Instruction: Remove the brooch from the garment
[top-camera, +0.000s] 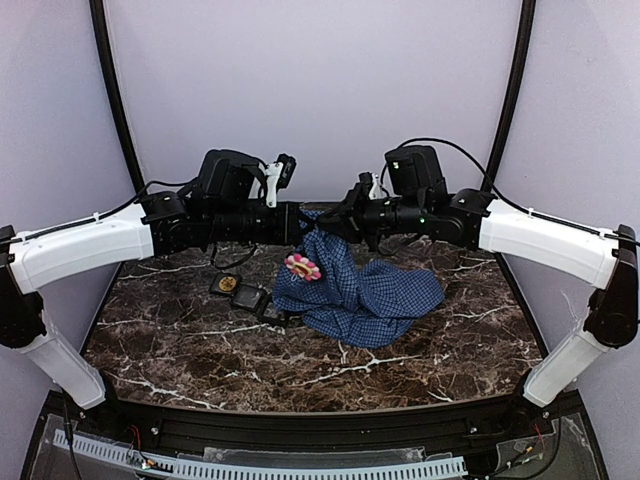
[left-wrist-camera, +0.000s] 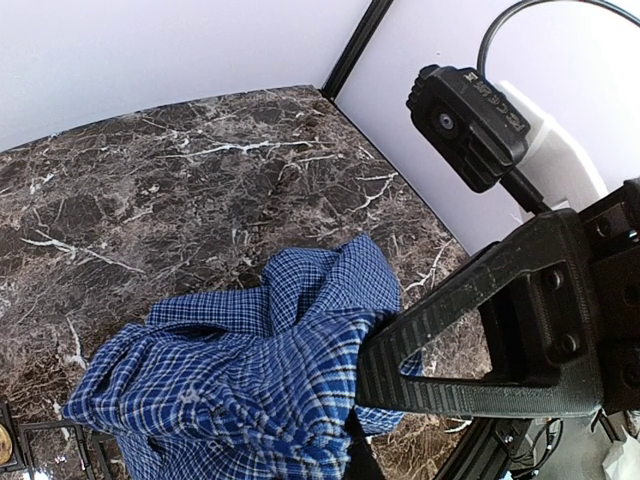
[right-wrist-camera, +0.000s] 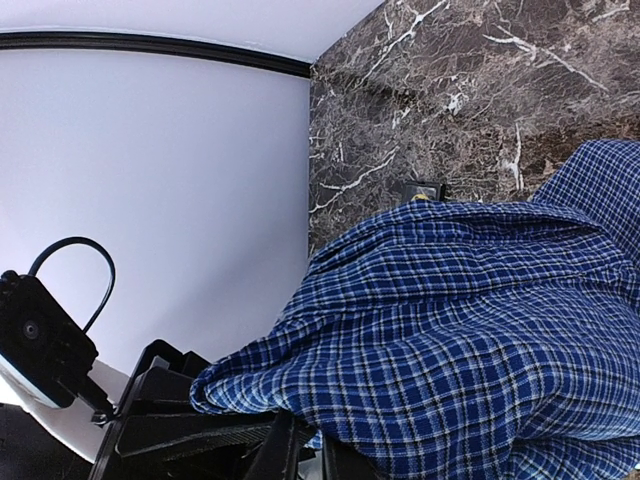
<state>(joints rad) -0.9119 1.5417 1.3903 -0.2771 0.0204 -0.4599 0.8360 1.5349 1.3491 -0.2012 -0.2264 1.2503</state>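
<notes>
1. Two tools meet far centre; the right tool (top-camera: 298, 222) pinches the blue shirt (top-camera: 370, 295) at its raised peak.
2. Cloth drapes the left tool (top-camera: 335, 222): grip impossible to tell.
3. Shirt's left fold carries the pink brooch (top-camera: 302, 266); black tray (top-camera: 250, 293) just left on the tabletop (top-camera: 200, 350).

Nothing really readable here tbh. There's some tiny white print on the black camera module (left-wrist-camera: 468, 120), but it's way too small to make out.

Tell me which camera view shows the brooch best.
The top external view: the pink flower brooch sits in plain sight on the shirt. Both wrist views show the shirt's checked cloth but no brooch.
</notes>
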